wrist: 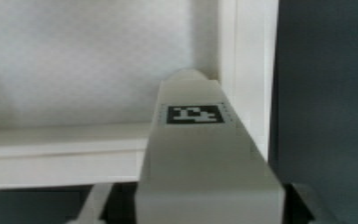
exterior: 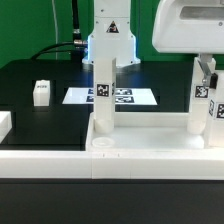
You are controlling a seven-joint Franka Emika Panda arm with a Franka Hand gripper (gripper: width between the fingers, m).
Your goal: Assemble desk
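The white desk slab (exterior: 150,128) lies at the front of the black table. One white leg (exterior: 103,95) stands upright in its corner on the exterior view's left. My gripper (exterior: 205,75) is shut on a third white leg (exterior: 201,105) and holds it upright on the slab's corner on the exterior view's right. In the wrist view the held leg (wrist: 202,150), with a black-and-white tag, runs from between my dark fingers (wrist: 311,203) down to the slab's raised rim (wrist: 247,60). Whether the leg is seated in its socket is hidden.
A loose short white block sits on the table on the exterior view's left, and another white block (exterior: 5,125) lies at that edge. The marker board (exterior: 125,96) lies behind the slab. A long low white rail (exterior: 50,163) runs along the front.
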